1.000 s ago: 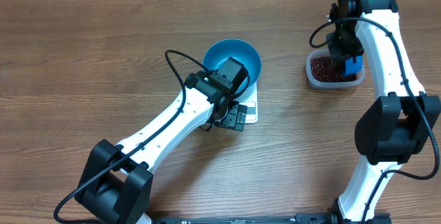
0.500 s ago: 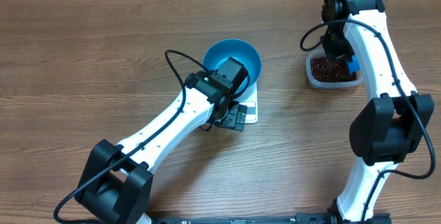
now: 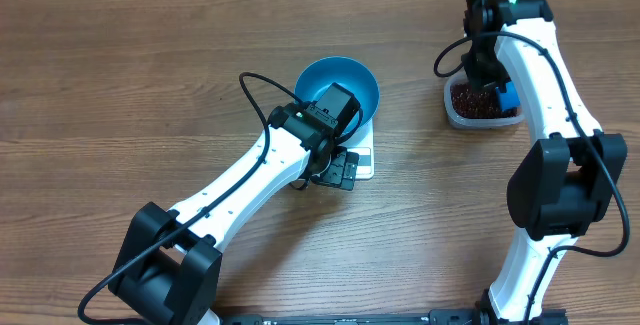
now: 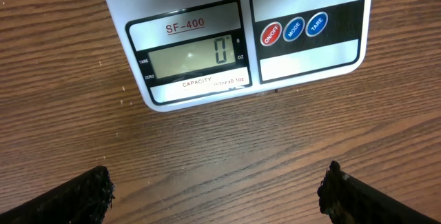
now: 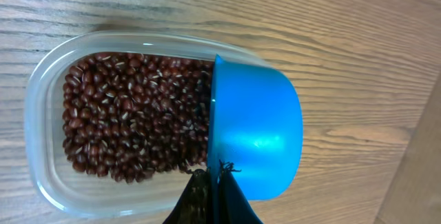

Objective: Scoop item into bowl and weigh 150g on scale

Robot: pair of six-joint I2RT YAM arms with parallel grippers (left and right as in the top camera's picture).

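The scale point(image 4: 234, 38) is marked SF-400, with CAPACITY under the display and buttons ON/OFF, MODE and TARE — it reads 0. The bowl point(image 3: 350, 73) sits on it. The left gripper point(image 4: 217, 196) hangs wide open just before the scale. The right gripper point(image 5: 213, 200) is clamped on the scoop point(image 5: 256, 138) — at one end of the tub point(image 5: 38, 114), above the beans point(image 5: 131, 120).

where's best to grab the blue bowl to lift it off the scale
Probably by the rim, from straight above, one finger inside and one outside: the bowl is round, deep and handleless. Take the far edge, since the left arm overhangs the near side above the scale.
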